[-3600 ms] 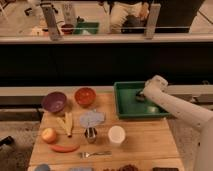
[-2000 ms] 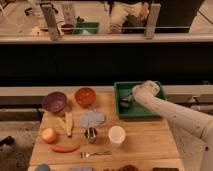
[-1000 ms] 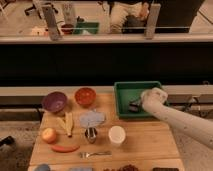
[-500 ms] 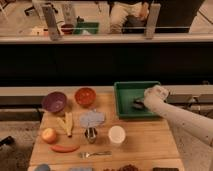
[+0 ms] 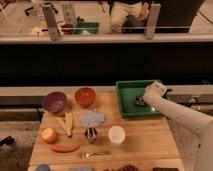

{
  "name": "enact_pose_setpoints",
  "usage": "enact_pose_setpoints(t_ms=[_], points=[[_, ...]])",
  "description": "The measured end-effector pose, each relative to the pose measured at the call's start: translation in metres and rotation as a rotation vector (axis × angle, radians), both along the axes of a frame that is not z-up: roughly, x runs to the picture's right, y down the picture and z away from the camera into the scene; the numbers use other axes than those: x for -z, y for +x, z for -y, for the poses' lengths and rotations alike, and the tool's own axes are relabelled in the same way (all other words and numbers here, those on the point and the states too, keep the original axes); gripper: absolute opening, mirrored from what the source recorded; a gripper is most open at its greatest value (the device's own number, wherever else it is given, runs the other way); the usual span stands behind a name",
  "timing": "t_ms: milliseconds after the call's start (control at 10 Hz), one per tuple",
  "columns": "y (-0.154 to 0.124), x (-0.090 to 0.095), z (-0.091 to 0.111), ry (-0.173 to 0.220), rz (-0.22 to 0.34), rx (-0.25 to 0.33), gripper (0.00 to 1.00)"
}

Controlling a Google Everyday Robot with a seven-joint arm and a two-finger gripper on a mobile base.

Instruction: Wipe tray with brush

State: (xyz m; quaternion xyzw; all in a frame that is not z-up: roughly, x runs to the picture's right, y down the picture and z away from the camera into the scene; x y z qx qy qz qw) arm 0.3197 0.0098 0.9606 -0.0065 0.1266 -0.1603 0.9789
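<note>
A green tray (image 5: 128, 107) sits at the back right of the wooden table. My white arm reaches in from the right, and my gripper (image 5: 141, 100) is down inside the tray near its right side. A dark object, likely the brush (image 5: 139, 100), shows at the gripper's tip against the tray floor. The arm's wrist hides part of the tray's right rim.
On the table: a purple bowl (image 5: 54, 101), a red bowl (image 5: 85, 96), a banana (image 5: 66, 123), an apple (image 5: 49, 135), a carrot (image 5: 64, 148), a grey cloth (image 5: 92, 119), a metal cup (image 5: 91, 134), a white cup (image 5: 116, 135) and a fork (image 5: 94, 154).
The gripper has moved back and forth inside the tray, first left, then right, and now sits slightly further back than half a second ago.
</note>
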Motion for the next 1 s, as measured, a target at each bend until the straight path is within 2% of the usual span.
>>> enact_pose_setpoints(t_ms=[300,600,1000], points=[[-0.025,0.004,0.020,0.039,0.021,0.022,0.02],[-0.050,-0.002,0.035,0.061,0.046,0.042,0.02],[-0.077,-0.014,0.039,0.068,0.080,0.045,0.02]])
